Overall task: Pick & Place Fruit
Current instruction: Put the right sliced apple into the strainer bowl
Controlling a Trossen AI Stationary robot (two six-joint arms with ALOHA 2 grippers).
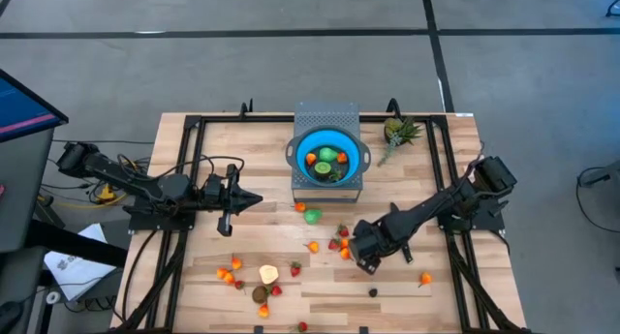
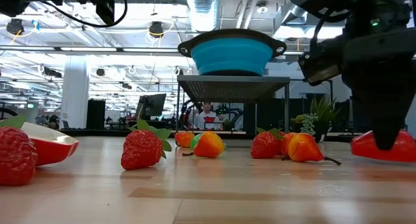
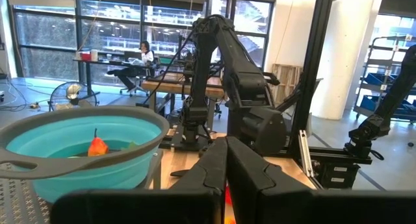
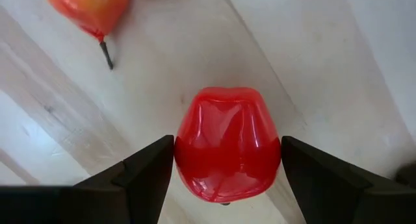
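While the left gripper [image 1: 254, 200] waits with fingers pressed together beside the blue plastic bowl [image 1: 327, 156], the right gripper [image 4: 226, 160] stands low over the wooden table [image 1: 436, 295], its fingers closed around a glossy red toy fruit [image 4: 226, 143] lying there, both fingertips touching it.

A blue bowl [image 1: 327, 158] sits atop a grey perforated metal stand [image 1: 326, 115] at the far middle of a light wooden tabletop [image 1: 194, 286] edged by a black frame. Just beside the stand, near the far right corner, lies a spiky green-leaved pineapple-like piece [image 1: 397, 133]. Beyond the tabletop's left edge, a monitor [image 1: 21, 107] overhangs cables and papers on the grey floor. In the room behind, a seated person [image 3: 142, 54] works at a desk.
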